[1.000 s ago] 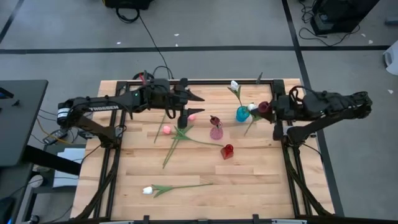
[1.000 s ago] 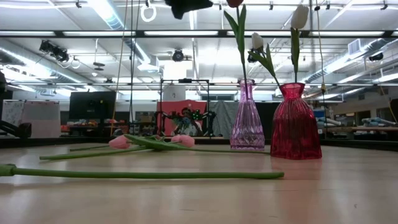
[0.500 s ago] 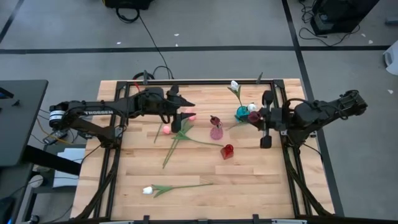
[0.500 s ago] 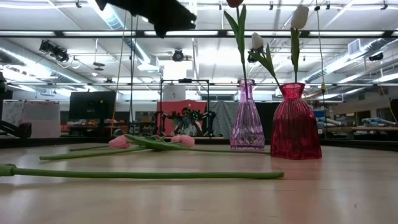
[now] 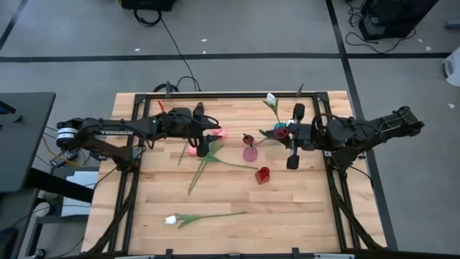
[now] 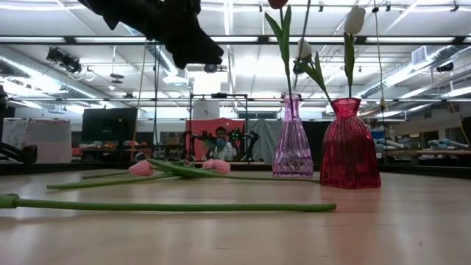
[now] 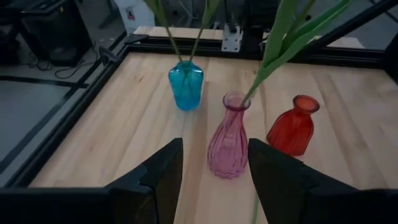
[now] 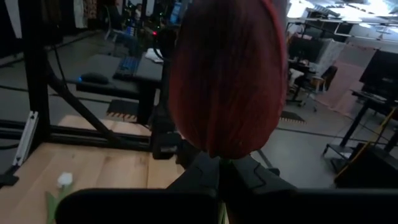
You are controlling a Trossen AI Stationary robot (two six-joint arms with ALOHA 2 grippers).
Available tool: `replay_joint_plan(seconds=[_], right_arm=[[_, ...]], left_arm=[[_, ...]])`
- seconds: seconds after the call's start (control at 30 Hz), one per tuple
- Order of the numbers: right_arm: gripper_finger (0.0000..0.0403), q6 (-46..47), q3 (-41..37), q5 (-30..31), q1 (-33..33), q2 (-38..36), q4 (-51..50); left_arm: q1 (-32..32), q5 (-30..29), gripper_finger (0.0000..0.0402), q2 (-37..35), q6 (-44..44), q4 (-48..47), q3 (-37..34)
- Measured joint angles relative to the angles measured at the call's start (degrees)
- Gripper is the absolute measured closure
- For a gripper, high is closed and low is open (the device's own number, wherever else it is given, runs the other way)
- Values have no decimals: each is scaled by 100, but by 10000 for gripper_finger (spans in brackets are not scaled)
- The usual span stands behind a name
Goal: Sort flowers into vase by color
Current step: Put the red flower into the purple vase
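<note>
the right gripper (image 5: 290,132), clamping a maroon tulip (image 8: 227,68), has swung nearer the pink vase (image 5: 249,152), likely its destination; the left gripper (image 7: 211,163) hovers beside it, spread and empty.

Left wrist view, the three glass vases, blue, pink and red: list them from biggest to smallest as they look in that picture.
1. The pink vase looks largest, though it also stands nearest the camera.
2. and 3. The red vase and the blue vase look about alike; the blue one stands farther off, so I would not rank them.
</note>
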Motion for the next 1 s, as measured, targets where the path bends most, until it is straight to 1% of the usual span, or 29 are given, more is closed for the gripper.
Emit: replay_joint_plan(seconds=[0.33, 0.53, 0.63, 0.73, 0.83, 0.93, 1.0], right_arm=[[389, 19, -34, -106, -92, 10, 89], [389, -140, -449, -62, -231, 9, 474], [389, -73, -676, -88, -341, 8, 646], [389, 75, -804, -107, -426, 9, 610], [389, 310, -931, -123, -511, 2, 585], [388, 516, -1161, -171, -612, 2, 625], [384, 664, -1380, -203, -697, 4, 822]], left_arm=[[1, -114, 216, 0, -260, 103, -336], [0, -114, 216, 0, -393, 342, -623], [2, -116, 216, 0, -470, 314, -743], [2, -120, 216, 0, -672, 273, -847], [2, -174, 216, 0, -848, 57, -859], [2, -352, 216, 0, -979, -258, -859], [2, -548, 216, 0, -1143, -466, -859]])
